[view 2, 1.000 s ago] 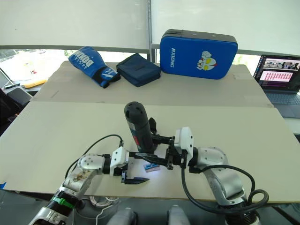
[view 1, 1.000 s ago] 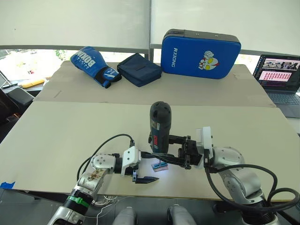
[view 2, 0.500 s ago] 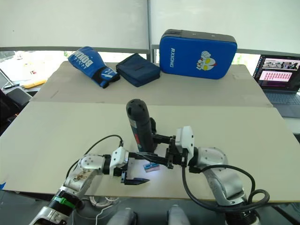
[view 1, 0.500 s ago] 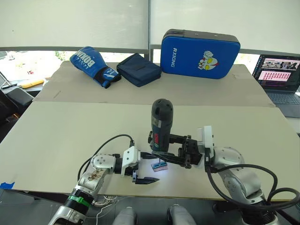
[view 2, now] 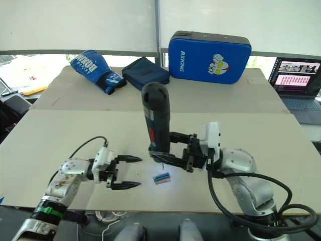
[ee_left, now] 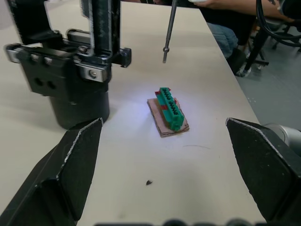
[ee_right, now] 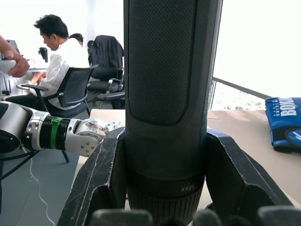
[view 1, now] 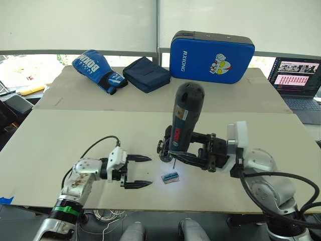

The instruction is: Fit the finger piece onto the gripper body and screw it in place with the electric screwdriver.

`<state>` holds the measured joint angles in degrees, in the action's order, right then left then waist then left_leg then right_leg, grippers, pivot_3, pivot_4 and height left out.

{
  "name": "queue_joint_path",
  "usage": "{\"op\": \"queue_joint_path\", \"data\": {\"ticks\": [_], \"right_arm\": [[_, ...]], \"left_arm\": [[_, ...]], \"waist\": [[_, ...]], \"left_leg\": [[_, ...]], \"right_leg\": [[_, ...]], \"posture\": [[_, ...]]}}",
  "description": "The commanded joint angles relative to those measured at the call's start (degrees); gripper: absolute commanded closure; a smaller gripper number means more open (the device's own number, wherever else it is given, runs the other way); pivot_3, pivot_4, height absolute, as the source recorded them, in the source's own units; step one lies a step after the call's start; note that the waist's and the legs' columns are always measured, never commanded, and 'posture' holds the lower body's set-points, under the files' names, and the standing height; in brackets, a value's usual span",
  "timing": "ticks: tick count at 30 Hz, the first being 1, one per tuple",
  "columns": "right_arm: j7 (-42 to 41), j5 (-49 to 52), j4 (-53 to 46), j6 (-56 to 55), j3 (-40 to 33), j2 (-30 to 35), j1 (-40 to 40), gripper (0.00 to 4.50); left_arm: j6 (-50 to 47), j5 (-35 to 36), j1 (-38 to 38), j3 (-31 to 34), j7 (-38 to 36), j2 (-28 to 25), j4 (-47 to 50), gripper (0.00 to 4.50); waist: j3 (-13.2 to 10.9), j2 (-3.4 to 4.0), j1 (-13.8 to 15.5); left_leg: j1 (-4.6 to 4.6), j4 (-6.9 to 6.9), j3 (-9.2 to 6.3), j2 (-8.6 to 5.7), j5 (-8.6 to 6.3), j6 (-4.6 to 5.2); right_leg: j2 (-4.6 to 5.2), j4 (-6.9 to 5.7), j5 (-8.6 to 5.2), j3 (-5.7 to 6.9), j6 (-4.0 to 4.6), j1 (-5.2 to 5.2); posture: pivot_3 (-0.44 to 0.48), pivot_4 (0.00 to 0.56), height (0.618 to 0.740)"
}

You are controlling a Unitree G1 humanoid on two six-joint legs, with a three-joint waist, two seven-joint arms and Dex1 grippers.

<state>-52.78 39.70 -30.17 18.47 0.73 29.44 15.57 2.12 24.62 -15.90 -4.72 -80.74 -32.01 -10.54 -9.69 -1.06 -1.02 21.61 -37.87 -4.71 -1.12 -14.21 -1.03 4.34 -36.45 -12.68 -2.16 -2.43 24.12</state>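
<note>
One electric screwdriver (view 1: 184, 120) stood nearly upright w/ its thin bit pointing down, clamped between the right gripper (view 1: 175, 149) fingers; "Max" was readable on its collar in the right wrist view, and a red label showed on the barrel. One gripper body (ee_left: 77, 77) was held above the table (view 1: 75, 135) just beside the bit, on the side toward the left gripper (view 1: 145, 171), whose fingers were spread wide w/ nothing between them. One small green terminal block (ee_left: 170, 107) on a brown pad lay lit by the tool's light, near the bit tip & between the two grippers. Finger piece: couldn't tell where. Well beyond the screwdriver, at the table's far side: one blue boxing glove (view 1: 97, 69) w/ white lettering, one dark blue pouch (view 1: 146, 74), one blue pad (view 1: 211, 50) marked "RXIONG" w/ a cartoon figure. One open laptop (view 1: 297, 82) stood off to the robot's right of the pad. Two seated persons (ee_right: 56, 61) showed in the right wrist view.
</note>
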Motion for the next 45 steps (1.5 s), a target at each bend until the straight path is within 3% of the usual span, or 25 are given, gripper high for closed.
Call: {"op": "queue_joint_path", "data": {"ticks": [1, 7, 25, 33, 43, 45], "right_arm": [[2.0, 4.6, -5.3, 1.5, -4.5, 1.8, 1.9, 2.57], [5.2, 7.7, -8.2, 3.3, -7.2, 3.6, 3.2, 2.57], [7.0, 10.0, -9.0, 4.6, -7.6, 6.5, 4.0, 2.57], [6.9, 10.1, -8.7, 4.7, -7.9, 7.2, 3.9, 2.57], [7.1, 10.0, -8.3, 5.0, -8.0, 7.8, 3.8, 2.57], [7.2, 10.0, -8.5, 5.0, -8.1, 7.8, 3.6, 2.57]], "left_arm": [[-1.1, 3.3, -1.0, 4.7, -0.1, -1.4, -0.2, 0.06], [1.1, 1.2, -2.4, 6.4, 0.6, -1.7, -5.6, 0.06], [6.9, -11.4, -12.3, -2.1, 10.4, 12.3, -19.5, 0.06], [6.4, -14.7, -15.1, -3.7, 15.0, 16.4, -23.0, 0.06], [4.7, -15.8, -16.8, -5.6, 14.4, 19.0, -24.0, 0.06], [4.1, -16.0, -16.6, -6.1, 13.9, 19.0, -23.5, 0.59]], "waist": [[0.0, -0.01, 0.0], [0.0, -0.01, 0.0], [0.0, -0.09, 0.1], [0.0, -0.09, 0.5], [0.0, -0.10, 0.8], [0.0, -0.10, 0.7]], "left_leg": [[0.01, 0.00, 0.00, 0.00, 0.00, 0.00], [0.00, 0.00, 0.01, 0.00, 0.00, 0.00], [0.08, -0.06, 0.02, -0.04, 0.00, 0.00], [0.06, -0.10, 0.02, -0.09, 0.00, 0.00], [0.08, -0.18, 0.02, -0.13, 0.00, 0.00], [0.08, -0.19, 0.03, -0.13, 0.00, 0.00]], "right_leg": [[0.00, 0.00, 0.00, 0.00, 0.00, 0.01], [0.00, 0.00, 0.00, 0.00, 0.00, 0.00], [0.01, -0.09, 0.00, 0.00, 0.00, 0.03], [0.04, -0.09, 0.00, -0.01, -0.01, -0.02], [0.07, -0.10, 0.00, -0.01, -0.03, -0.04], [0.06, -0.10, 0.00, -0.01, -0.04, -0.05]], "posture": [[0.000, 0.150, 0.740], [0.000, 0.150, 0.740], [0.000, 0.150, 0.740], [0.000, 0.150, 0.740], [0.000, 0.150, 0.740], [0.000, 0.150, 0.740]]}}
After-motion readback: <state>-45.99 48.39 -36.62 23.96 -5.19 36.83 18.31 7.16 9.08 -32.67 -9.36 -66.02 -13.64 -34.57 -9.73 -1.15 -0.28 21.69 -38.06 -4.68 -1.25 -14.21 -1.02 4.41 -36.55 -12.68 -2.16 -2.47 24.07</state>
